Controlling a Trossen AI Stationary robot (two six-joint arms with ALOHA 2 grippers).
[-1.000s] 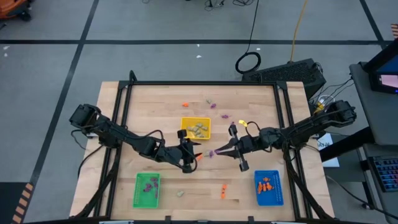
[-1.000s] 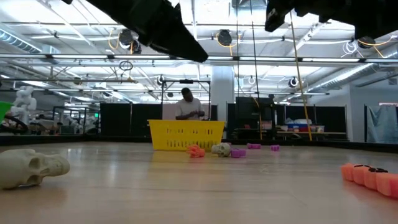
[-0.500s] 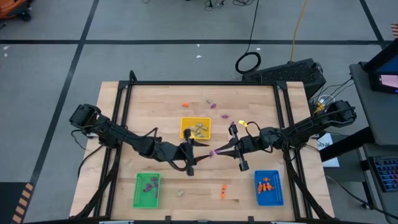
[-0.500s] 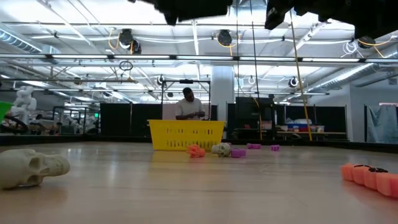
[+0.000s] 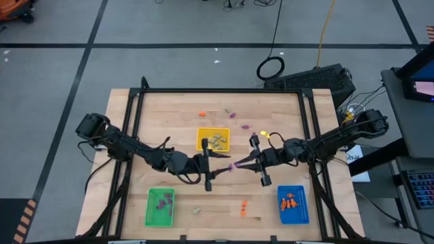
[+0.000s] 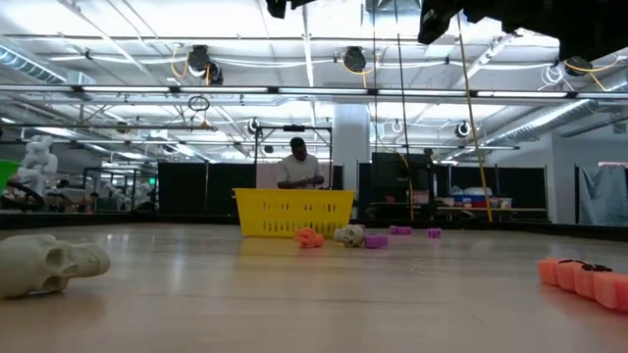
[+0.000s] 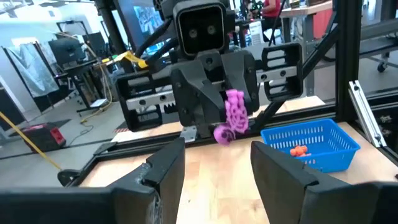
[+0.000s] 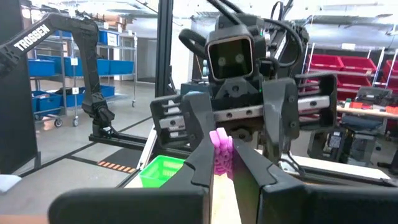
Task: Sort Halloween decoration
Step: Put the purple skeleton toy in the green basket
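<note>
Handover nearing over the surface (image 5: 169, 115): right tool (image 5: 235, 165) pinching a purple trinket (image 5: 232, 166) in mid-air, left tool (image 5: 218, 165), now swung in to face it, gaping just beside it, purple's green tray (image 5: 161, 207) waiting below-left.

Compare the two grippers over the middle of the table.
The right gripper is shut on a purple trinket; the left gripper is open and empty. The right gripper's fingertips nearly meet around the trinket; the left gripper's stand apart. Both hover above the table, facing each other.
</note>
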